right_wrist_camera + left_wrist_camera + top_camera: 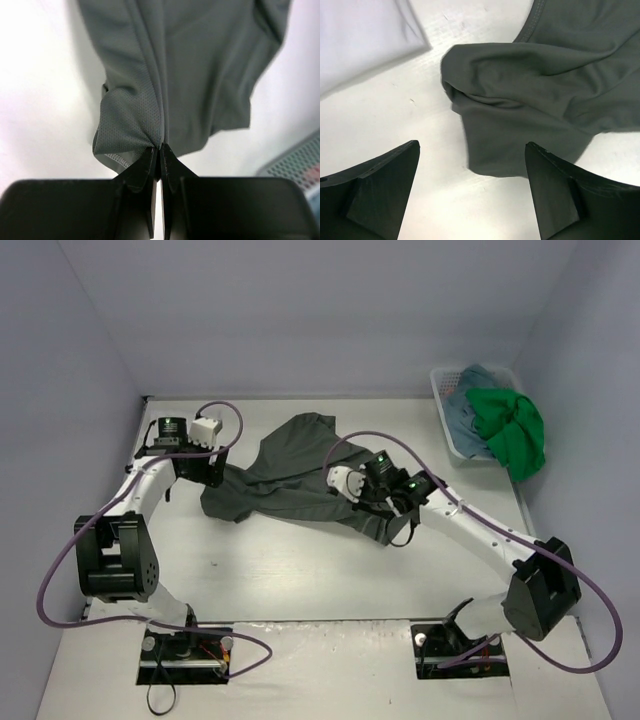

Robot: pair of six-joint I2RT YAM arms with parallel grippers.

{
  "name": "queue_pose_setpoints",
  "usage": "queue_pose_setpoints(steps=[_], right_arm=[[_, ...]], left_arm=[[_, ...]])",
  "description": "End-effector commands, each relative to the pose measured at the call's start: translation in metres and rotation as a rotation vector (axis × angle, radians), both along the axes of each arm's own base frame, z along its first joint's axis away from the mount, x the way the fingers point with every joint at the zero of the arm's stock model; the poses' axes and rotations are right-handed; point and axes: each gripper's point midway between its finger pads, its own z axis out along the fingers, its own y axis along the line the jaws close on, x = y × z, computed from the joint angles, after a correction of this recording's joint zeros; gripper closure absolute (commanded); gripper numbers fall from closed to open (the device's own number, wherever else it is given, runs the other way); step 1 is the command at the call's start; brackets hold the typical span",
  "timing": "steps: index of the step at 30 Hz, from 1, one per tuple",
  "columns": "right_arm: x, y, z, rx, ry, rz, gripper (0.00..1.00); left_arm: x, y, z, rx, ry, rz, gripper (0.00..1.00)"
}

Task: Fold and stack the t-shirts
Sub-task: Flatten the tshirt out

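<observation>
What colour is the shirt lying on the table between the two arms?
Dark grey with a greenish tinge. The shirt shows best in the left wrist view.

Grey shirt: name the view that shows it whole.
Top external: nearly the whole grey shirt lies in view, crumpled. Left wrist shows only one rumpled corner; right wrist only the bunched edge pinched in the right claw.

Left arm (pixel 140 486) and right arm (pixel 482 530): white links, black joint housings, looping purple cables (pixel 46 585). White parts (pixel 170 423) sit just behind the black, wedge-shaped fingers (pixel 375 190).
</observation>
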Motion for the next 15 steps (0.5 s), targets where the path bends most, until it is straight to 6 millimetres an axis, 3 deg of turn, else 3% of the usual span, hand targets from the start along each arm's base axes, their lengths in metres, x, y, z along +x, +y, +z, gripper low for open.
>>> queue_pose_setpoints(steps=[1, 6, 11, 15], right_arm=[[0.022, -0.025, 0.026, -0.026, -0.102, -0.011, 1.00], [0.045, -0.051, 0.034, -0.021, -0.115, -0.076, 1.00], [0.048, -0.050, 0.032, -0.003, -0.099, -0.081, 1.00], [0.049, -0.049, 0.028, -0.001, -0.083, -0.083, 1.00]], left_arm=[[-0.010, -0.005, 0.023, -0.020, -0.045, -0.048, 0.20], [-0.041, -0.021, 0.010, -0.055, 0.037, -0.190, 0.20], [-0.081, -0.029, -0.015, -0.062, 0.118, -0.325, 0.20], [-0.114, -0.053, -0.024, -0.199, 0.186, -0.420, 0.20]])
